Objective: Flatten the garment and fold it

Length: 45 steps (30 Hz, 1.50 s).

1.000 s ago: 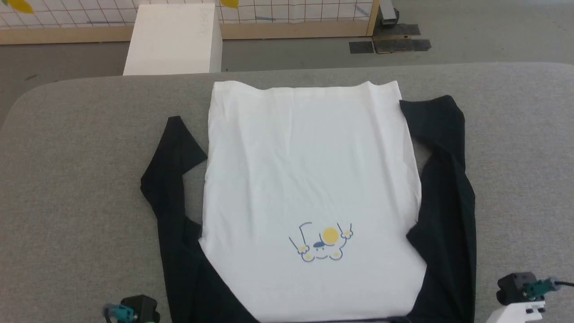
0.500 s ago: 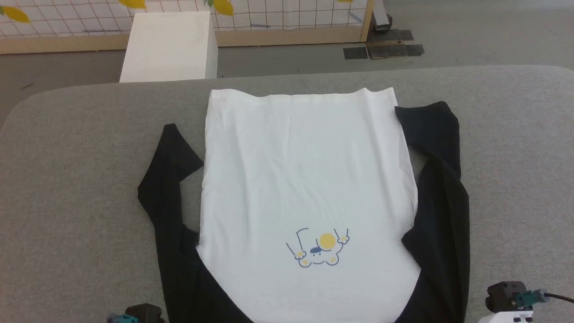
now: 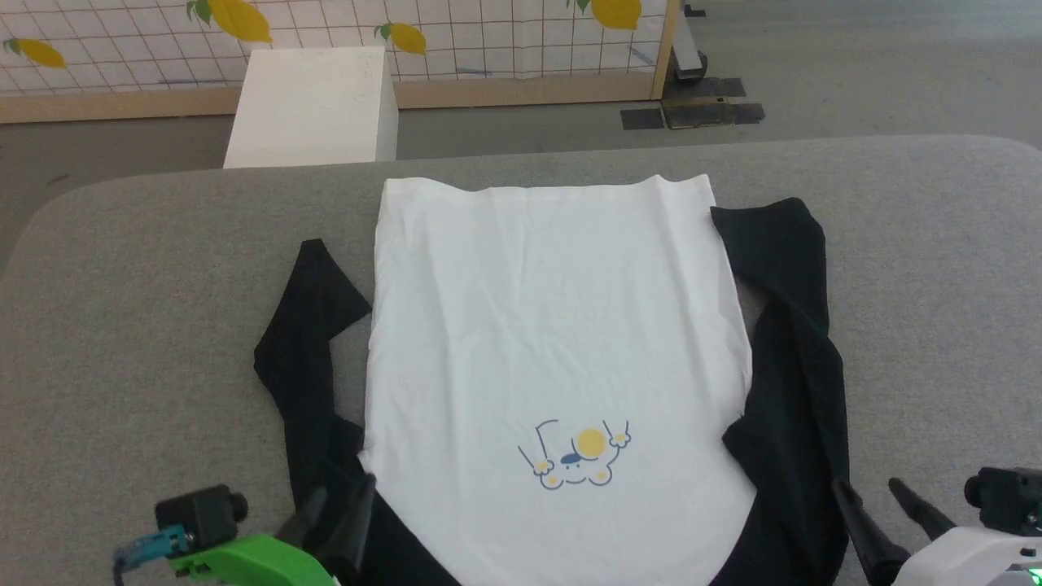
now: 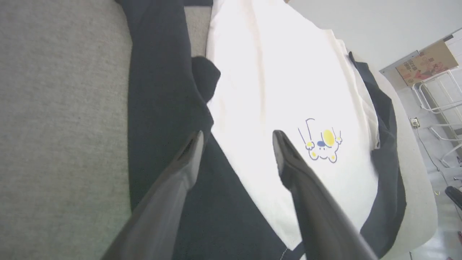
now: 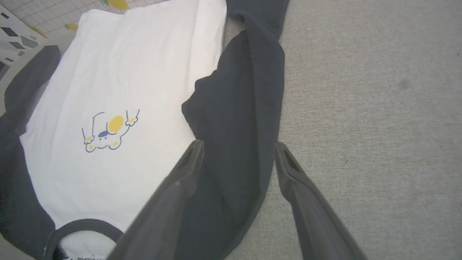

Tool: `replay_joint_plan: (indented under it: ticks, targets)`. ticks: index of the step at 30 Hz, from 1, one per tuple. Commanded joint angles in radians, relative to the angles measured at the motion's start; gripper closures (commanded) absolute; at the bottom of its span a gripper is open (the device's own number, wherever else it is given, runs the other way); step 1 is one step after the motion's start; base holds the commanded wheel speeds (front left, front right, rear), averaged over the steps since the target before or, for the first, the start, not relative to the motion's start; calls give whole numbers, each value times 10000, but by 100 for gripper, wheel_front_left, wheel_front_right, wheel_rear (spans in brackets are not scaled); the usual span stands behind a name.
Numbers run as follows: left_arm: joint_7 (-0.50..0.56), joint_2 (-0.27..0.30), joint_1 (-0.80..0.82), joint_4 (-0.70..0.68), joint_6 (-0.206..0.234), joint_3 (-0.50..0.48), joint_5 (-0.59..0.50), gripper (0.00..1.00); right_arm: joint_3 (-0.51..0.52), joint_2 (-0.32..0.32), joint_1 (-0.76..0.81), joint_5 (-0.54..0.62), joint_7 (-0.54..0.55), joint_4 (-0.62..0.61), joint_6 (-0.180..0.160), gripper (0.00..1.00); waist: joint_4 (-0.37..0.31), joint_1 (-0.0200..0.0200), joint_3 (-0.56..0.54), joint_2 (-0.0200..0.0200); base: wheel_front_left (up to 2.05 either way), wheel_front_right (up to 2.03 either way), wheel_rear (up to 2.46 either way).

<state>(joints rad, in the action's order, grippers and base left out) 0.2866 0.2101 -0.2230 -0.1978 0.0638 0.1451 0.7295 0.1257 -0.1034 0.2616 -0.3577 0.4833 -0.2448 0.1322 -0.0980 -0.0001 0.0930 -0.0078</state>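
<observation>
The shirt [image 3: 553, 325] lies spread flat on the grey bench [image 3: 122, 325] with its print side up. Its collar [image 5: 83, 224] is at the near end, level with the tools, and its hem is at the far end. The white body, with a small yellow-and-blue print [image 3: 574, 456], lies ahead of both tools and between them.

The left tool [image 3: 342, 488] has its fingers apart and grips nothing. Its tips straddle the seam, one over the black left sleeve [image 3: 305, 342] and the other over the white body. That sleeve runs ahead of the tool and bends outward partway along.

The right tool [image 3: 867, 486] is also spread and empty. It hangs at the outer edge of the black right sleeve [image 3: 794, 350], with bare bench on its outer side. Neither tool touches the cloth.
</observation>
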Motion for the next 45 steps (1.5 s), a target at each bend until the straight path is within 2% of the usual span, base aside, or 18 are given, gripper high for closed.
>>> replay_joint_plan:
  ticks: [1,4,7,13,18,22,28,30,36,45]
  targets:
    - [-375,-32,391,-13,61,-152,-296,0,3,60,-253,94,-448,-65,-15,0,-20,1,20,76,0,0,0]
    - [-1436,-139,999,212,223,-489,-829,0,-132,74,-556,206,-1632,20,-15,0,-87,1,123,76,0,0,0]
    - [-2188,-11,1754,650,278,-613,-1451,0,-219,88,-862,353,-2627,261,-15,0,-136,1,352,76,0,0,0]
    - [-2665,647,3802,2060,164,-444,-2562,0,-370,92,-1720,527,-3954,818,-15,0,-295,1,1071,76,0,0,0]
    - [-1985,1570,5803,3448,-484,-294,-2825,0,-542,29,-2474,501,-4365,1161,-15,0,-543,1,1850,76,0,0,0]
    - [-901,2242,7306,4501,-966,-218,-2738,0,-602,-30,-3050,419,-4574,1408,-15,0,-790,1,2388,76,0,0,0]
    - [863,2743,8773,5393,-1031,-241,-2422,0,-753,-50,-3585,252,-4833,1692,-15,0,-1151,1,2973,76,0,0,0]
    - [1509,2824,9076,5624,-957,-218,-2317,0,-818,-58,-3700,205,-4898,1788,-15,0,-1249,1,3110,76,0,0,0]
    - [3097,2941,9723,6129,-384,-328,-2031,0,-1018,-97,-4017,77,-5080,2013,-15,0,-1513,1,3465,76,0,0,0]
    - [5305,3294,9929,6356,952,-171,-2328,0,-1256,-100,-4299,-50,-5299,2228,-15,0,-1810,1,3798,76,0,0,0]
